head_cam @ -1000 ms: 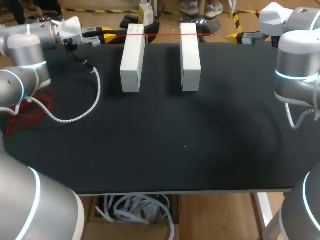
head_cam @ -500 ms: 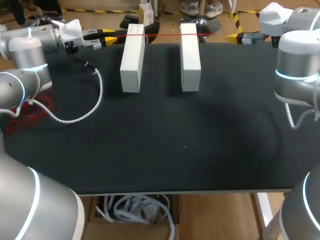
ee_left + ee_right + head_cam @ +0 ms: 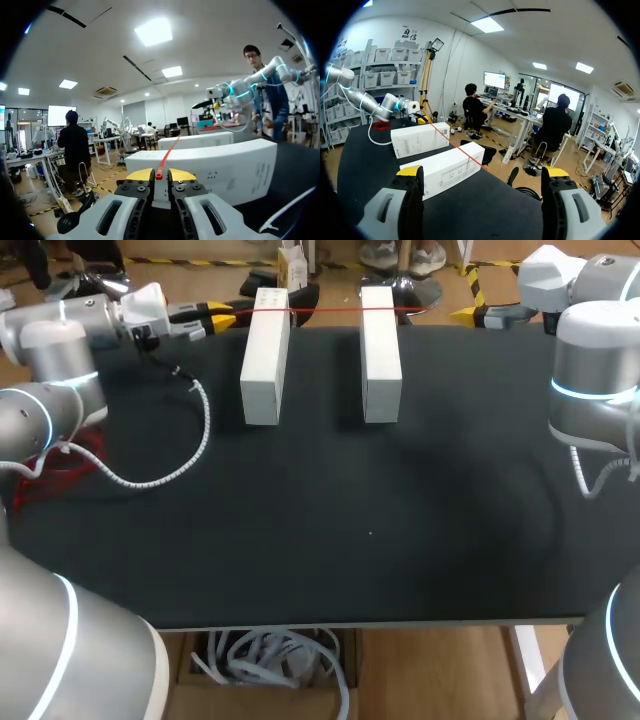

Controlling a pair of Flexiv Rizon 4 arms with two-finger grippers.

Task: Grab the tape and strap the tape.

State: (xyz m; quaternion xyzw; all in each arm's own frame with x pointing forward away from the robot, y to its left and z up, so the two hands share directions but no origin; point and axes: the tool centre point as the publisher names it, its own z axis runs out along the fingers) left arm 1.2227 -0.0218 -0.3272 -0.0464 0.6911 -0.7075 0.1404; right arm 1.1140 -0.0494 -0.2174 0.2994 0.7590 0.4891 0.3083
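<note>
At the far edge of the table (image 3: 350, 540), the left gripper (image 3: 156, 175) is still part open around the red tape (image 3: 167, 149), which runs over two white blocks (image 3: 266, 355). The right gripper (image 3: 482, 172) is wide apart. Grabbing isn't done yet; next, close the left gripper on the tape.

A red tape (image 3: 325, 309) ran taut over the far ends of the left white block (image 3: 264, 358) and the right white block (image 3: 380, 355), which lay side by side on the far part of the black table (image 3: 350, 530). The left gripper (image 3: 218, 312) sat at the tape's left end, just left of the left white block. The right gripper (image 3: 478, 314) lay at the far right, apart from both.
</note>
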